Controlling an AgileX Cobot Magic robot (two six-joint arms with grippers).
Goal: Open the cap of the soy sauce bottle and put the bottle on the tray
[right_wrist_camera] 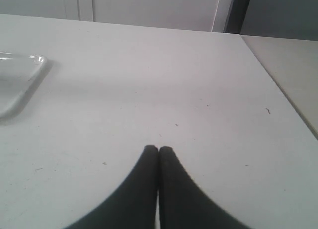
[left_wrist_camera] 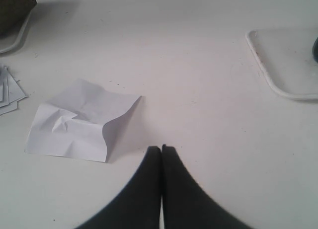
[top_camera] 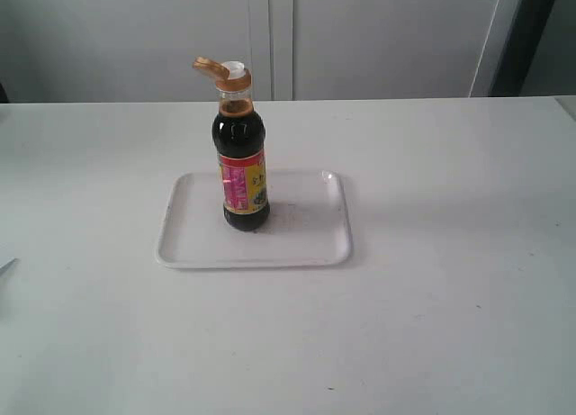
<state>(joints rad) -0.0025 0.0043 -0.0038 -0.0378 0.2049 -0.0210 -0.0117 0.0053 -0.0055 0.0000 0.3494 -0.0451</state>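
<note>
The soy sauce bottle (top_camera: 242, 172) stands upright on the white tray (top_camera: 306, 239) in the exterior view, near the tray's middle-left. Its golden-brown cap (top_camera: 220, 72) is flipped open to the left, baring the white spout. Neither arm shows in the exterior view. In the left wrist view my left gripper (left_wrist_camera: 161, 148) is shut with nothing between its black fingers, over bare table, with a corner of the tray (left_wrist_camera: 283, 65) off to one side. My right gripper (right_wrist_camera: 158, 149) is likewise shut and empty, with a tray corner (right_wrist_camera: 22, 82) at that picture's edge.
A crumpled white paper sheet (left_wrist_camera: 79, 120) lies on the table close to the left gripper, with a few more paper sheets (left_wrist_camera: 9, 92) beyond it. The table's edge (right_wrist_camera: 278, 85) runs near the right gripper. A pale cabinet wall (top_camera: 288, 37) stands behind the table.
</note>
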